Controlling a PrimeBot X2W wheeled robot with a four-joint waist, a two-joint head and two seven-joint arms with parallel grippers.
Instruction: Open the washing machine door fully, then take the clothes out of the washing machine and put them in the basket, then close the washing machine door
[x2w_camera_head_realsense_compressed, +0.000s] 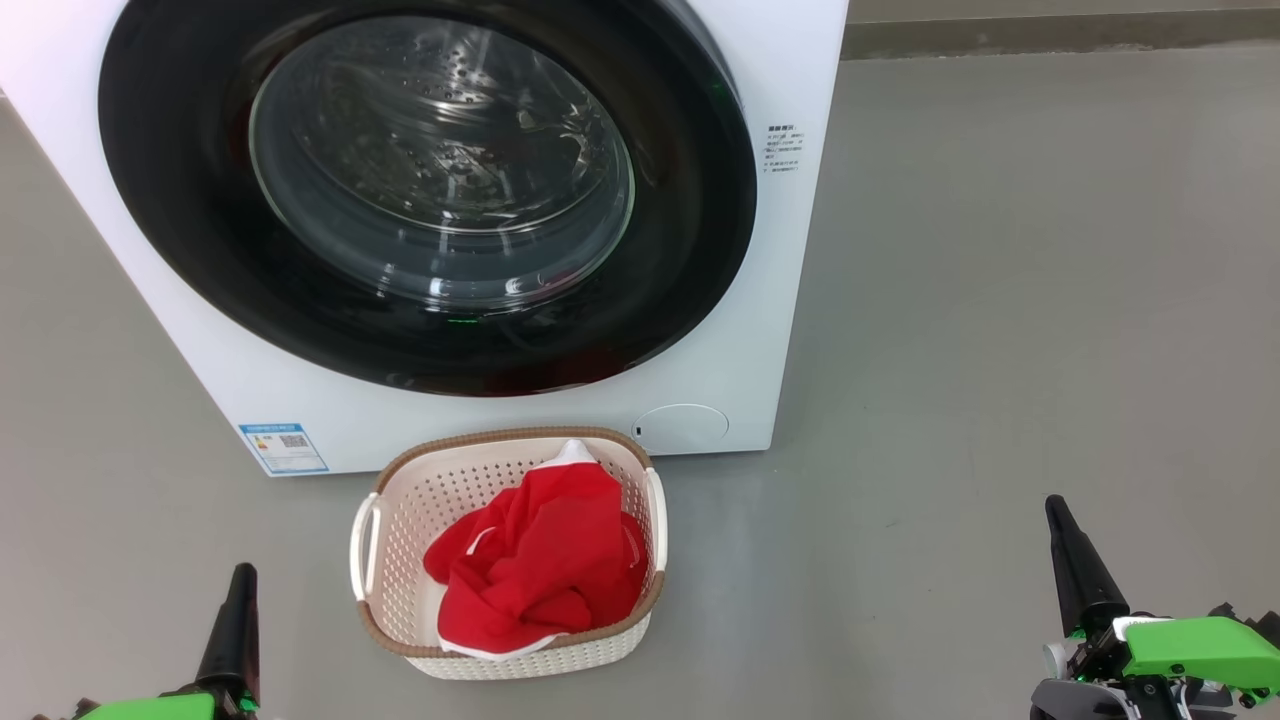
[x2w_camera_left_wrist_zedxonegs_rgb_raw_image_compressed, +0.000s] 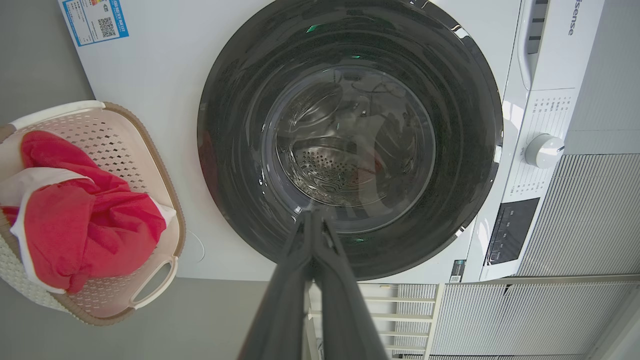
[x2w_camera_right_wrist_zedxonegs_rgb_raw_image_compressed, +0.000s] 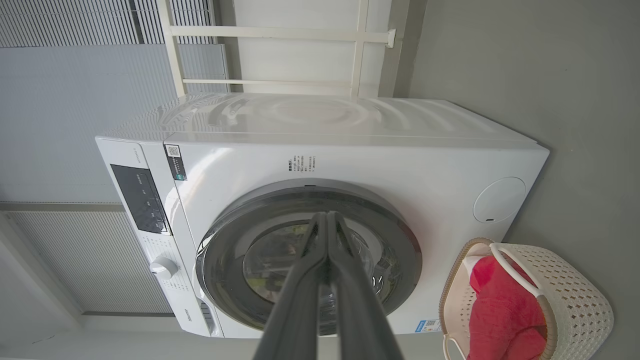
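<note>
- Grey floor (x2w_camera_head_realsense_compressed: 1000, 300) ran under everything in the head view, and the white washing machine (x2w_camera_head_realsense_compressed: 790, 300) took up the upper left of that frame.
- The washing machine door (x2w_camera_head_realsense_compressed: 170, 250) sat closed and flush against the machine's front. Its glass bowl showed the steel drum (x2w_camera_head_realsense_compressed: 440, 150) behind it.
- Just below the door, at the lower centre of the head view, the basket (x2w_camera_head_realsense_compressed: 400, 490) stood on the floor right by the machine's front. Whether the two touched could not be told.
- The clothes (x2w_camera_head_realsense_compressed: 540, 560) lay bunched inside the basket, red with a white edge poking up toward the far rim.
- A blue label (x2w_camera_head_realsense_compressed: 285, 448) sat low on the machine's front, left of the basket. A round flap (x2w_camera_head_realsense_compressed: 682, 425) sat just above the basket's right corner.
- The left gripper (x2w_camera_head_realsense_compressed: 243, 575) rose at the lower left of the head view with its fingers pressed together on nothing, apart from the basket.
- The right gripper (x2w_camera_head_realsense_compressed: 1055, 510) rose at the lower right, likewise pinched closed and empty, with a wide stretch of floor between it and the basket.
- The left wrist view looked straight at the door and added a white knob (x2w_camera_left_wrist_zedxonegs_rgb_raw_image_compressed: 544, 150) and a dark control panel (x2w_camera_left_wrist_zedxonegs_rgb_raw_image_compressed: 512, 230) at its right side, beyond the head view's framing.
- The right wrist view took in the machine's front and side. It also showed a white rack (x2w_camera_right_wrist_zedxonegs_rgb_raw_image_compressed: 280, 32) behind the machine and ribbed wall panels (x2w_camera_right_wrist_zedxonegs_rgb_raw_image_compressed: 60, 65) at the upper left.
</note>
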